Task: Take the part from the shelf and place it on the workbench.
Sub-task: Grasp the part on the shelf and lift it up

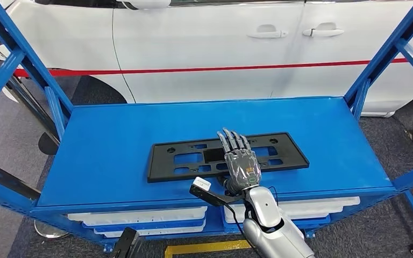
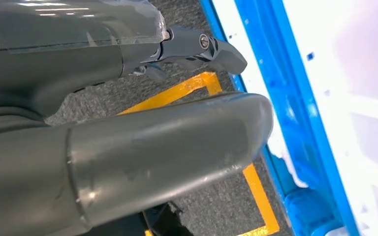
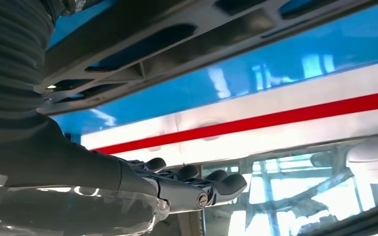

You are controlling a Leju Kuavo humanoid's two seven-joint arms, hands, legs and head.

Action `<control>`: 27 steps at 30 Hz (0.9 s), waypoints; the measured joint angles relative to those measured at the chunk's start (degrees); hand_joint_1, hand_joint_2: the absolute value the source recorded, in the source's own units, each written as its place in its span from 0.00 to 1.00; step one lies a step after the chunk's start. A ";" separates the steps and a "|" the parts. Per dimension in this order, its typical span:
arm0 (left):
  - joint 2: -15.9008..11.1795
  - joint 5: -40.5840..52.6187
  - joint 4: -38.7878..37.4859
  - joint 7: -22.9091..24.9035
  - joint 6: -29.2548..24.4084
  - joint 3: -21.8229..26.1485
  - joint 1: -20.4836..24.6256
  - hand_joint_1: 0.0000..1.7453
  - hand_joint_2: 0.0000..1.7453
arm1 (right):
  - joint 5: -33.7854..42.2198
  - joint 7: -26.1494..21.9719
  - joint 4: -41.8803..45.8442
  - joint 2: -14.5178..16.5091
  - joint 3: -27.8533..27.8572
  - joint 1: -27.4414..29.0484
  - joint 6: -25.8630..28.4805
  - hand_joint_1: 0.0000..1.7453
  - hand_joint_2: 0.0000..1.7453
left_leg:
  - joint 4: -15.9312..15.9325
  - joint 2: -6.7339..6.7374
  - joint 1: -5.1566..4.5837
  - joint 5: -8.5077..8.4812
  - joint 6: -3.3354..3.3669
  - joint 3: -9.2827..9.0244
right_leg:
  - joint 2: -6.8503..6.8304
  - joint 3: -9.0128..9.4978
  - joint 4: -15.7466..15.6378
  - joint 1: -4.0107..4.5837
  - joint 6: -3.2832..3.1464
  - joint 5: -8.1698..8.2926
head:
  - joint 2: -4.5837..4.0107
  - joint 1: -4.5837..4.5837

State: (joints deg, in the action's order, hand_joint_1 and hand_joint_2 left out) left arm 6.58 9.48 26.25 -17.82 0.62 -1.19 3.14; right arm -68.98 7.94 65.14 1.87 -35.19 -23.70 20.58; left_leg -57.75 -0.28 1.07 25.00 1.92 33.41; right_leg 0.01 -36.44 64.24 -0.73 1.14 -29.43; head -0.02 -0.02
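The black part (image 1: pixel 227 156) lies flat mid-shelf (image 1: pixel 113 140), with bare blue room on all sides up to the shelf's edges and corner posts. The right hand (image 1: pixel 240 164) hovers over the part's middle, fingers straight and apart, holding nothing; the left hand (image 2: pixel 128 147) hangs by the shelf's front over grey floor (image 2: pixel 216 206), its grip unclear. White bins (image 1: pixel 140 217) sit under the shelf, contents hidden; a white car (image 1: pixel 204 43) stands behind it.

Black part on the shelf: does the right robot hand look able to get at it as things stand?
Probably yes. The right robot hand is already stretched over the black part, fingers apart, and nothing lies between them on the blue shelf.

One black part (image 1: pixel 227 156), one shelf (image 1: pixel 113 140)
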 joint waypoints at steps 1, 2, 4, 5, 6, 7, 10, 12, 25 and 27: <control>0.00 -0.03 -0.01 -0.03 -0.01 -0.02 0.06 0.00 0.00 | 0.00 0.01 -0.07 -0.02 0.00 0.00 -0.16 0.00 1.00 | 0.04 0.01 -0.04 -0.01 0.17 0.02 | 0.00 -1.86 3.77 0.00 0.16 -1.88 | 0.00 -0.01; 0.00 -0.05 -0.01 -0.06 -0.01 -0.04 0.08 0.00 0.00 | 0.01 0.01 -0.17 -0.07 -0.01 0.02 -0.46 0.00 1.00 | 0.02 0.02 -0.07 -0.01 0.23 0.05 | 0.00 -3.73 7.51 -0.02 0.29 -3.35 | 0.00 -0.01; 0.00 -0.12 -0.03 -0.11 -0.01 -0.15 0.09 0.00 0.00 | 0.11 0.02 -0.49 -0.18 -0.02 0.06 -1.38 0.00 1.00 | -0.04 -0.02 -0.12 0.05 0.25 0.03 | -0.01 -5.50 10.63 -0.03 0.36 -3.43 | 0.00 -0.01; 0.00 -0.16 -0.04 -0.15 -0.01 -0.27 0.11 0.00 0.00 | 0.22 0.02 -0.64 -0.22 -0.03 0.02 -1.91 0.00 1.00 | -0.13 -0.07 -0.13 0.11 0.22 -0.02 | -0.01 -4.74 8.79 -0.03 0.27 -1.82 | 0.00 -0.01; 0.00 -0.18 -0.04 -0.20 -0.01 -0.42 0.14 0.00 0.00 | 0.32 0.01 -0.77 -0.25 -0.03 -0.06 -2.36 0.00 1.00 | -0.26 -0.13 -0.13 0.23 0.14 -0.08 | -0.01 -3.03 5.14 -0.02 0.09 0.38 | 0.00 -0.01; 0.00 -0.19 -0.04 -0.24 -0.01 -0.58 0.17 0.00 0.00 | 0.40 0.01 -0.87 -0.25 -0.04 -0.19 -2.69 0.00 1.00 | -0.44 -0.17 -0.18 0.39 -0.03 -0.08 | -0.01 -1.06 1.01 0.04 -0.16 2.16 | 0.00 -0.01; 0.00 -0.22 -0.05 -0.30 0.01 -0.81 0.25 0.00 0.00 | 0.45 0.00 -1.16 -0.28 -0.20 -0.52 -3.01 0.73 1.00 | -0.80 -0.19 -0.47 0.74 -0.78 0.11 | 0.06 1.58 -4.99 0.38 -0.83 3.82 | 0.00 0.02; 0.00 -0.24 -0.06 -0.31 0.02 -0.85 0.29 0.00 0.00 | 0.54 0.00 -1.32 -0.32 -0.36 -0.60 -3.09 1.00 1.00 | -0.77 -0.16 -0.40 0.85 -1.39 0.13 | 0.12 1.57 -5.21 0.40 -1.33 3.98 | 0.00 0.02; -0.33 -0.55 -0.09 -0.44 0.02 -0.95 0.46 0.00 0.00 | 1.52 -0.04 -1.82 -0.52 -1.07 -0.92 -3.97 1.00 1.00 | -0.69 -0.04 -0.66 0.27 -1.34 0.45 | 0.11 1.93 -5.43 0.32 -1.84 4.00 | 0.00 0.04; -0.38 -0.70 -0.09 -0.45 0.03 -0.97 0.43 0.00 0.00 | 1.68 -0.03 -1.79 -0.60 -1.07 -0.94 -3.91 1.00 1.00 | -0.34 -0.10 -0.74 0.13 -0.85 0.33 | 0.13 1.96 -5.63 0.35 -1.13 4.11 | 0.00 0.04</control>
State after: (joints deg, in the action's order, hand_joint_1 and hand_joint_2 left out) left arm 6.20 8.78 26.16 -18.27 0.64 -2.16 3.57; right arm -67.30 7.91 63.35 1.27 -36.26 -24.64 16.67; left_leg -58.09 -0.37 0.33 25.13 1.06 33.74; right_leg 0.13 -34.47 58.61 -0.38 0.00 -25.32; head -0.02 0.02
